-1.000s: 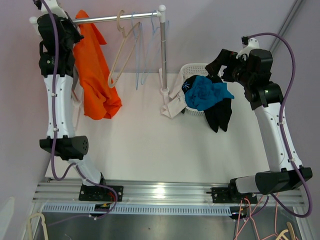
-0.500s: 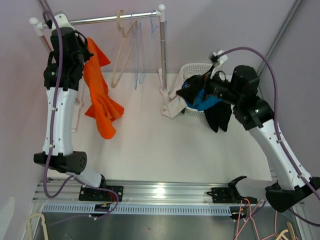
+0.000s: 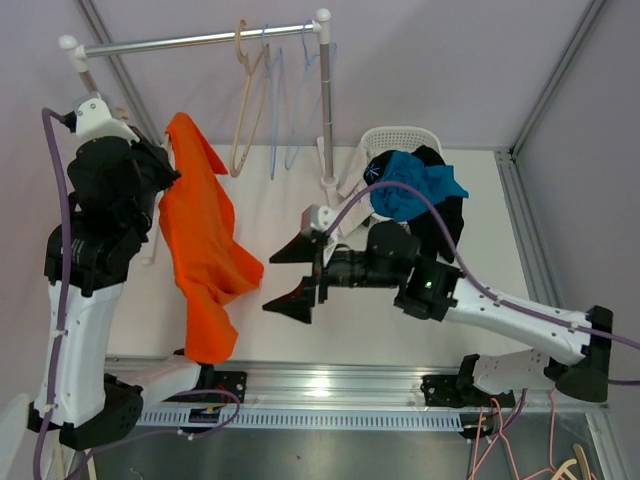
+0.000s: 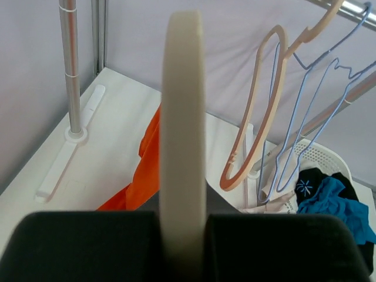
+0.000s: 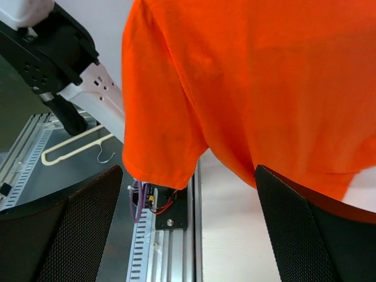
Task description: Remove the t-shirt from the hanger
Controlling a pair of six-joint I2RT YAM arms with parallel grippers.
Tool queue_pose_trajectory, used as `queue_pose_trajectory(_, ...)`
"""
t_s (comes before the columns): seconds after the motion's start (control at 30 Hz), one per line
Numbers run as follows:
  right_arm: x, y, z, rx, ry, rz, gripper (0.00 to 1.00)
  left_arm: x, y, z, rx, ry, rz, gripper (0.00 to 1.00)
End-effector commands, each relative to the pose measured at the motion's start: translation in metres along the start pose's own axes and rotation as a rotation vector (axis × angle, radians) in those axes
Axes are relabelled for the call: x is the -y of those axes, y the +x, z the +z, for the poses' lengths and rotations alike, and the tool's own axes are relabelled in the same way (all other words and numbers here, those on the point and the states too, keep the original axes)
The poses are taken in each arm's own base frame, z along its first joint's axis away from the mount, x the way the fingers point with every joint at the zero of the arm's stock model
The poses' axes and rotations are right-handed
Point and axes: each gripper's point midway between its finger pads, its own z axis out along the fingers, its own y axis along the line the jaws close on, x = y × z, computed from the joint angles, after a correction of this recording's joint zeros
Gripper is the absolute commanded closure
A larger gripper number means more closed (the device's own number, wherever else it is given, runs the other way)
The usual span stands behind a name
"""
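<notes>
between the fingers of the left end effector (image 4: 183,244) sits a cream hanger (image 4: 183,117), seen edge-on, with the jaws shut tight on it. directly below this end effector the orange t-shirt (image 3: 203,262) hangs in a long crumpled drape, its lower end reaching down toward the near edge of the worktop (image 3: 285,200); how the cloth sits on the hanger cannot be made out. the right end effector (image 3: 268,282) is stretched across the worktop with its jaws spread as wide as they go and holding nothing. just ahead of its fingertips lies the right edge of the t-shirt, which fills the upper part of the right wrist view; whether a fingertip touches the cloth cannot be told. beyond the left end effector and to its right, a peach hanger (image 4: 255,117) and blue wire hangers (image 4: 305,111) hang from the rail (image 3: 200,40). behind the right end effector stands a white basket (image 3: 395,138) heaped with blue and black clothes (image 3: 415,190).
</notes>
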Motion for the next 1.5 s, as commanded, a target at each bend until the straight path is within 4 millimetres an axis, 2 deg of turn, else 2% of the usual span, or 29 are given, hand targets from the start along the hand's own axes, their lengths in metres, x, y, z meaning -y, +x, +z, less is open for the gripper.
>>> queue_pose_trajectory(0.0,-0.003,-0.013,0.035,0.140,0.059,-0.057,0.01,0.004,0.011,-0.002,-0.006,-0.004,-0.027,0.99)
queue_pose_trajectory(0.03,-0.005,-0.018,0.036,0.158,0.066,-0.059,0.01,0.004,0.012,-0.004,-0.008,-0.004,-0.027,1.00)
queue_pose_trajectory(0.07,-0.001,-0.007,0.047,0.138,0.089,-0.049,0.01,0.003,0.015,-0.005,-0.012,-0.006,-0.024,0.99)
queue_pose_trajectory(0.13,-0.009,-0.006,0.060,0.152,0.086,-0.049,0.01,0.003,0.018,-0.007,-0.020,-0.005,-0.023,0.99)
queue_pose_trajectory(0.17,-0.006,0.008,0.072,0.124,0.096,-0.038,0.00,0.004,0.020,-0.007,-0.024,-0.001,-0.024,0.99)
queue_pose_trajectory(0.27,-0.012,0.008,0.090,0.131,0.093,-0.030,0.01,0.005,0.022,-0.006,-0.031,0.001,-0.024,0.99)
queue_pose_trajectory(0.3,-0.008,0.019,0.100,0.112,0.108,-0.025,0.01,0.006,0.024,-0.006,-0.035,0.001,-0.023,0.99)
queue_pose_trajectory(0.37,-0.009,0.016,0.109,0.125,0.114,-0.022,0.01,0.008,0.025,-0.005,-0.036,0.006,-0.022,0.99)
queue_pose_trajectory(0.4,-0.003,0.026,0.117,0.109,0.136,-0.013,0.01,0.008,0.025,-0.004,-0.035,0.006,-0.021,1.00)
queue_pose_trajectory(0.47,0.000,0.024,0.124,0.108,0.156,-0.013,0.01,0.010,0.029,0.000,-0.040,0.005,-0.013,0.99)
queue_pose_trajectory(0.5,0.003,0.034,0.129,0.081,0.166,-0.006,0.01,0.010,0.028,0.002,-0.032,0.001,-0.012,0.99)
queue_pose_trajectory(0.57,0.002,0.037,0.131,0.070,0.158,-0.002,0.04,0.012,0.033,0.008,-0.040,-0.006,0.002,0.99)
queue_pose_trajectory(0.63,-0.004,0.040,0.130,0.059,0.147,0.007,0.18,0.015,0.039,0.016,-0.051,-0.017,0.014,0.99)
queue_pose_trajectory(0.67,-0.005,0.041,0.129,0.055,0.141,0.010,0.31,0.016,0.043,0.020,-0.057,-0.019,0.020,1.00)
queue_pose_trajectory(0.7,-0.009,0.045,0.128,0.036,0.132,0.020,0.73,0.017,0.048,0.025,-0.066,-0.024,0.030,0.99)
queue_pose_trajectory(0.73,-0.012,0.048,0.127,0.023,0.127,0.028,0.89,0.019,0.048,0.029,-0.061,-0.025,0.029,0.99)
queue_pose_trajectory(0.77,-0.016,0.045,0.124,0.022,0.126,0.033,1.00,0.020,0.049,0.031,-0.060,-0.027,0.034,0.99)
queue_pose_trajectory(0.83,-0.031,0.056,0.117,-0.017,0.101,0.040,1.00,0.023,0.054,0.043,-0.070,-0.039,0.057,0.99)
queue_pose_trajectory(0.87,-0.038,0.047,0.108,0.001,0.109,0.036,1.00,0.023,0.057,0.049,-0.078,-0.046,0.071,1.00)
queue_pose_trajectory(0.9,-0.046,0.048,0.103,-0.002,0.102,0.036,1.00,0.025,0.047,0.051,-0.063,-0.050,0.067,1.00)
queue_pose_trajectory(0.93,-0.065,0.059,0.099,-0.032,0.074,0.035,1.00,0.023,0.055,0.066,-0.087,-0.081,0.095,0.99)
queue_pose_trajectory(0.97,-0.072,0.054,0.091,-0.025,0.082,0.035,1.00,0.024,0.052,0.069,-0.093,-0.082,0.096,1.00)
queue_pose_trajectory(1.03,-0.097,0.072,0.082,-0.079,0.071,0.032,1.00,0.022,0.049,0.083,-0.104,-0.093,0.102,0.99)
queue_pose_trajectory(1.13,-0.121,0.092,0.071,-0.127,0.075,0.026,1.00,0.018,0.044,0.098,-0.103,-0.116,0.120,0.99)
queue_pose_trajectory(1.17,-0.139,0.108,0.066,-0.161,0.046,0.035,1.00,0.017,0.046,0.102,-0.115,-0.124,0.130,0.99)
queue_pose_trajectory(1.3,-0.142,0.160,0.061,-0.260,0.091,0.095,1.00,0.017,0.039,0.104,-0.128,-0.115,0.129,0.99)
queue_pose_trajectory(1.4,-0.109,0.185,0.059,-0.306,0.217,0.134,1.00,0.023,0.031,0.084,-0.135,-0.046,0.107,1.00)
queue_pose_trajectory(1.43,-0.097,0.187,0.057,-0.307,0.257,0.146,1.00,0.024,0.032,0.078,-0.152,-0.024,0.107,0.99)
queue_pose_trajectory(1.47,-0.087,0.187,0.054,-0.306,0.291,0.155,1.00,0.028,0.020,0.065,-0.140,0.006,0.090,0.99)
